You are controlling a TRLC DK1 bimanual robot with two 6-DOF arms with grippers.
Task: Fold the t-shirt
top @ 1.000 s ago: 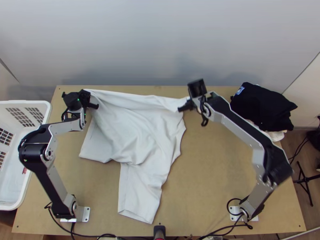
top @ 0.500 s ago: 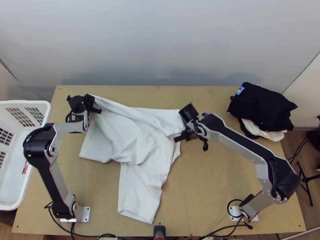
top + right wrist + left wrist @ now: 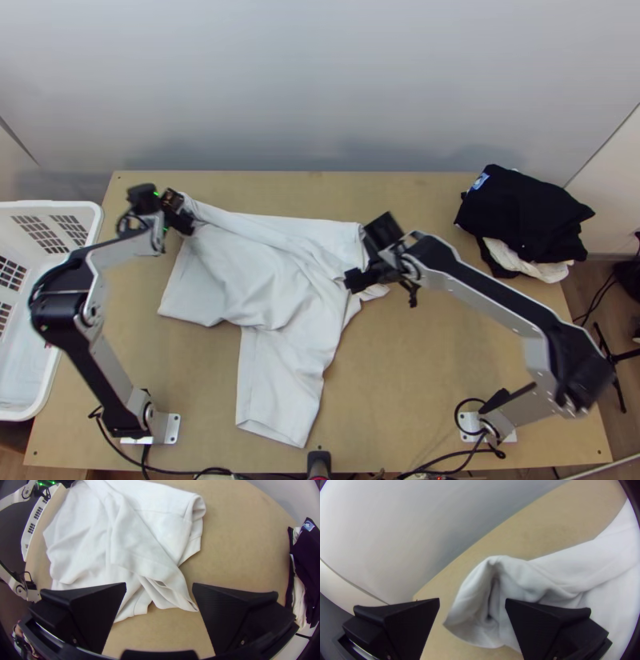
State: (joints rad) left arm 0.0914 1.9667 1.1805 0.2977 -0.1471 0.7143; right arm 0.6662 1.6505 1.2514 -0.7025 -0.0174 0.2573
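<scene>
In the top view, my left gripper point(image 3: 178, 214) is at the far left corner of the white t-shirt point(image 3: 268, 276). In the left wrist view my left gripper point(image 3: 472, 600) stands open above a raised, wrinkled corner of the t-shirt point(image 3: 526, 580). My right gripper point(image 3: 358, 278) is over the shirt's right side in the top view; the right wrist view has the right gripper point(image 3: 159, 586) open, a loose folded corner of the t-shirt point(image 3: 140, 550) lying between and beyond its fingers. The shirt lies rumpled, a strip along its far side turned over diagonally, one part extending toward the near edge.
A white basket point(image 3: 88, 210) stands at the table's left edge. Folded black and white clothes point(image 3: 524, 212) are piled at the far right corner. Bare wooden table point(image 3: 432, 360) lies right of the shirt, with a wall point(image 3: 320, 88) behind.
My right gripper has moved toward the near edge, and the cloth at it has come over and been let go. My left gripper has shifted slightly and opened, its corner released.
</scene>
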